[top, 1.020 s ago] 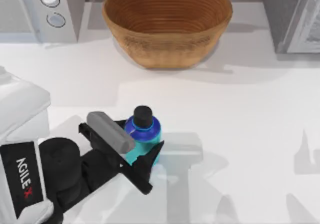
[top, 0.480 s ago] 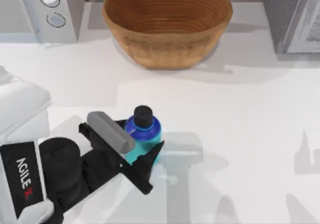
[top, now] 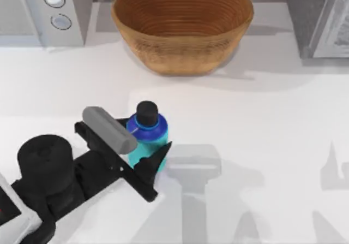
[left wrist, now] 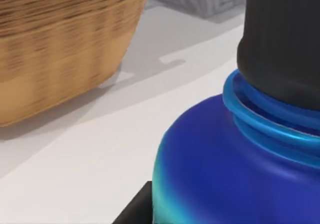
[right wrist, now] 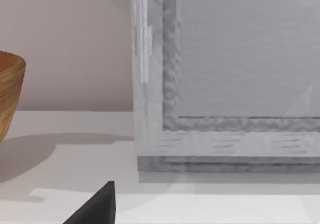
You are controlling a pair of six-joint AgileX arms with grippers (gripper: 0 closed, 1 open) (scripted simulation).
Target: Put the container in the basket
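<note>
Jaws of the left gripper (top: 143,147) clamp the upright container (top: 146,136). Basket (top: 182,25) sits well apart, farther back on the counter (top: 262,124).

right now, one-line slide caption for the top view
Left gripper shut on the container, upright at the table's near left, basket behind.

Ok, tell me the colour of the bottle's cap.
Black. The cap sits above a blue neck ring, clearest in the left wrist view.
</note>
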